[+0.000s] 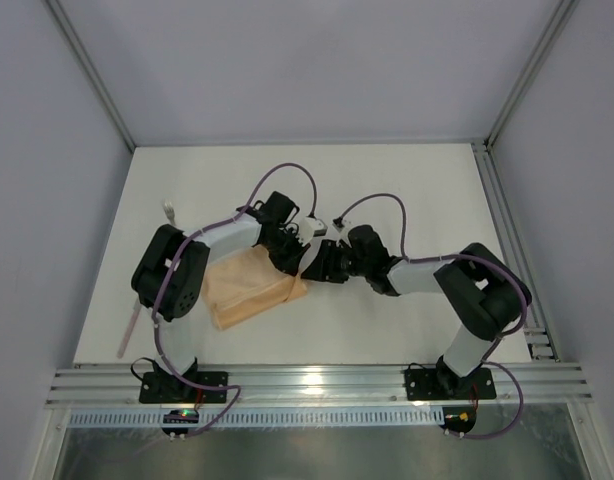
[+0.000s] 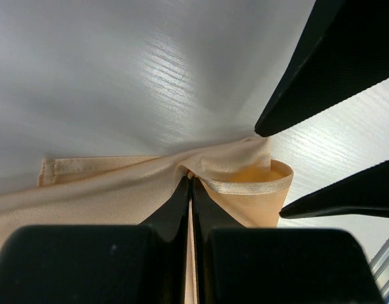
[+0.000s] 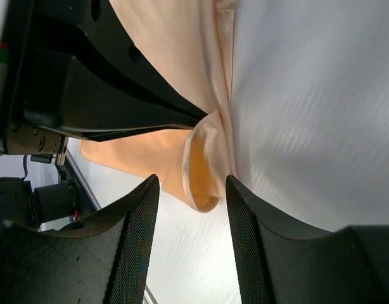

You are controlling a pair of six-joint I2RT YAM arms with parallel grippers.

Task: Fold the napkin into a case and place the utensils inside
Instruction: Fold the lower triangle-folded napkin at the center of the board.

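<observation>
The peach-orange napkin [image 1: 249, 288] lies folded on the white table, its right end by both grippers. My left gripper [image 1: 290, 262] is shut on a fold of the napkin [image 2: 112, 190], with cloth pinched between the closed fingers at the left gripper's tips [image 2: 191, 182]. A curled hem loop [image 2: 258, 183] stands just right of them. My right gripper [image 3: 190, 185] is open, its fingers either side of that loop [image 3: 204, 174] and apart from it. One utensil's pink handle [image 1: 128, 328] lies near the left edge, partly hidden by the left arm, and a whitish head [image 1: 170, 211] shows further back.
The table's left edge runs some way left of the utensil. An aluminium rail [image 1: 317, 385] crosses the near edge by the arm bases. Grey walls enclose the table. My right gripper's black fingers [image 2: 321, 76] fill the right of the left wrist view.
</observation>
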